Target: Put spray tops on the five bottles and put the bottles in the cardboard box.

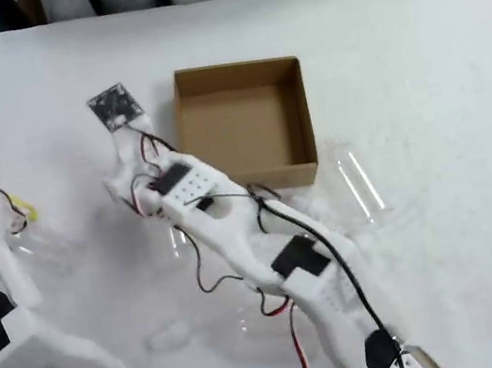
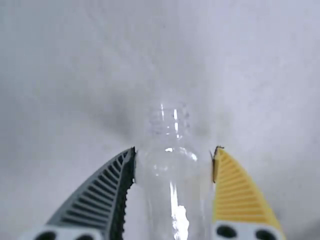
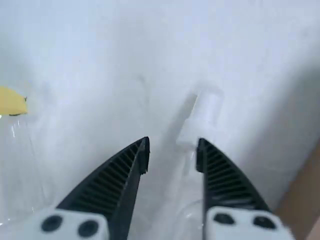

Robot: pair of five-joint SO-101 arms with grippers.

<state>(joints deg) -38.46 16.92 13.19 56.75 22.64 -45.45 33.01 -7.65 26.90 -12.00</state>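
Cardboard box [image 1: 235, 68]: sits open-topped in the middle of the white table [image 1: 416, 68], towards the far side. Its brown floor is bare and there are no bottles inside.
Left claw [image 2: 174, 150]: at the left edge of the table. One grey and one yellow finger are closed against the two sides of a held bottle [image 2: 172, 172], touching it at the shoulder.
Held bottle, direction: the long axis runs straight out along the claw's line, with the neck pointing away from the wrist.
Held bottle, look: clear plastic with bright glints down the body. The threaded neck [image 2: 170, 120] is bare and open, with no spray top on it.
Right claw [image 3: 172, 144]: just left of the box. The two black jaws stand part-way apart with nothing visibly pinched.
Spray top [image 3: 205, 114]: white, lying just past the right claw's tips and closer to one finger. A faint clear shape runs back from it between the jaws.
Loose bottle [image 1: 359, 185]: clear, lying on its side just right of the box's near right corner. Its long axis runs roughly near to far, and I cannot tell which end is the neck.
Left claw from the right wrist: its yellow fingertip [image 3: 10, 100] shows at the picture's edge, well apart from the spray top.
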